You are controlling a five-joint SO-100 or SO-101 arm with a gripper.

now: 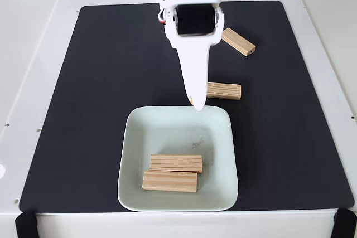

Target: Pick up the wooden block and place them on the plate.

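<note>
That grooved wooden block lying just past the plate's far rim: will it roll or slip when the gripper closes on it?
The small rectangular light-wood block lies flat on the black mat, so it probably won't roll. It looks rigid and likely light. Its grooved top may aid grip, though smooth sides could slip. The white gripper hangs beside it, above the pale mint-green square plate.

claw [197, 106] hides left end of block [226, 91].

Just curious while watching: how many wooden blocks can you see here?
4. Two blocks lie side by side on the plate: and. Two lie on the black mat: and. The arm may hide more.
</note>
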